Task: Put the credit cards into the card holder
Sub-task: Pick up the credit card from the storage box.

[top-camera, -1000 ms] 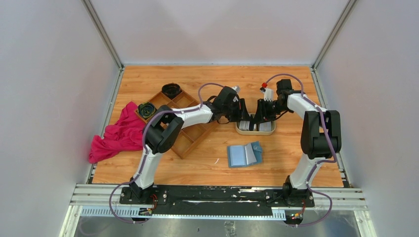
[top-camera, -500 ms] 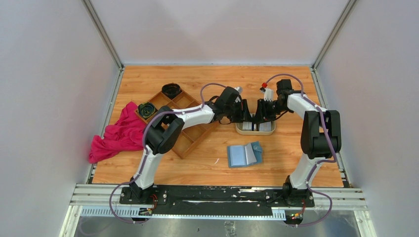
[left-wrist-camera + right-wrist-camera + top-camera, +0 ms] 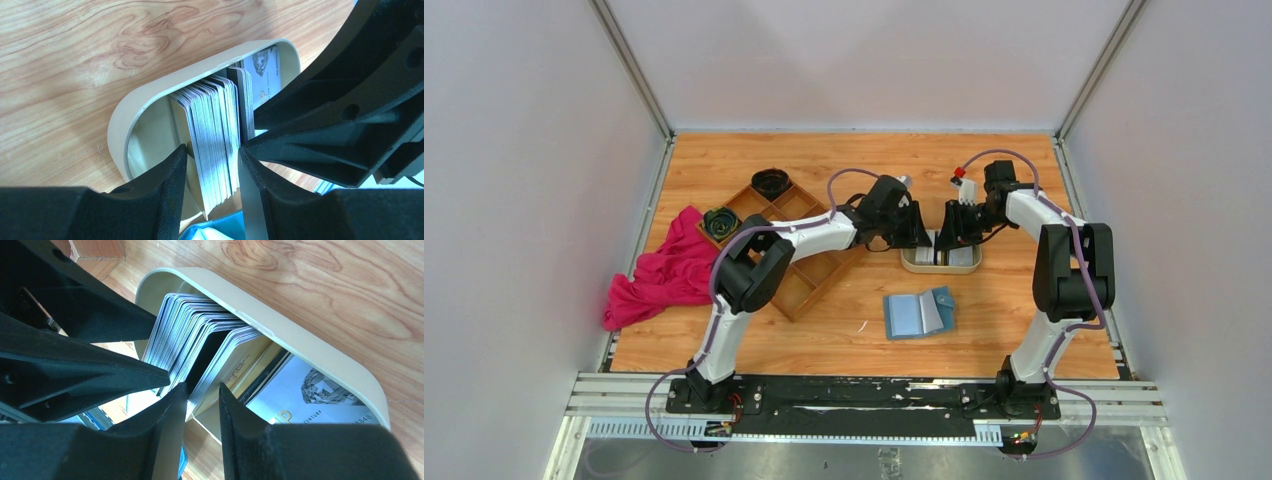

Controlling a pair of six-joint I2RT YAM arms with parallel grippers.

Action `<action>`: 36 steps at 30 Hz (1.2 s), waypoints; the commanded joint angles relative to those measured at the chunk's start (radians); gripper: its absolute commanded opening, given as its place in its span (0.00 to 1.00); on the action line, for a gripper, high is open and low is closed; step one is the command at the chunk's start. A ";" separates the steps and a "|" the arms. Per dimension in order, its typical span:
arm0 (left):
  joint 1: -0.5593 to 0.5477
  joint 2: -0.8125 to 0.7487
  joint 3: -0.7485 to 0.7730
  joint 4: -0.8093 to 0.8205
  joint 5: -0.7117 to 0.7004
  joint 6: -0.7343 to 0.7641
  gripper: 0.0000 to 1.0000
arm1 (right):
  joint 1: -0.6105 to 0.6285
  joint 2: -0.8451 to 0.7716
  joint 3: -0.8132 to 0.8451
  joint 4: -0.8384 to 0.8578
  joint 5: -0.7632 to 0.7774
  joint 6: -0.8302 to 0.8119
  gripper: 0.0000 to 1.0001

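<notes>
1. Over the cream oval tray [image 3: 150,95], at the far middle of the bench [image 3: 824,160], my two arms meet nose to nose. The credit cards [image 3: 212,110] stand on edge inside it as a packed stack with a thin bunch split off at one end.
2. My left jaws [image 3: 212,162] have just slid further in toward the tray and narrowed over the last second. They now straddle nearly the whole stack, one finger on each flank.
3. Whether they already pinch the stack or only bracket it, I cannot tell.
4. My right jaws [image 3: 200,397] have not altered. They stand part open around a thin bunch of cards at the stack's end, fanned away from the rest.
5. The card holder [image 3: 917,314] lies open on the bench nearer my bases, well apart from the tray.
6. I judge the left is coming in to steady the stack so the right can peel its bunch free. The task looks to be at the picking stage, with the carry to the holder not yet made.
</notes>
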 commanded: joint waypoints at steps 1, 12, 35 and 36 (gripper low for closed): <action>-0.012 -0.070 -0.005 0.044 0.030 -0.017 0.41 | -0.007 0.011 -0.010 -0.010 -0.022 -0.012 0.34; -0.007 -0.077 -0.026 0.090 0.060 -0.031 0.20 | -0.008 0.012 -0.010 -0.011 -0.020 -0.014 0.34; 0.025 -0.161 -0.121 0.107 0.036 0.027 0.01 | -0.023 -0.011 -0.011 -0.012 -0.032 -0.026 0.31; 0.025 -0.170 -0.125 0.106 0.036 0.035 0.02 | -0.026 -0.010 -0.010 -0.013 -0.038 -0.025 0.30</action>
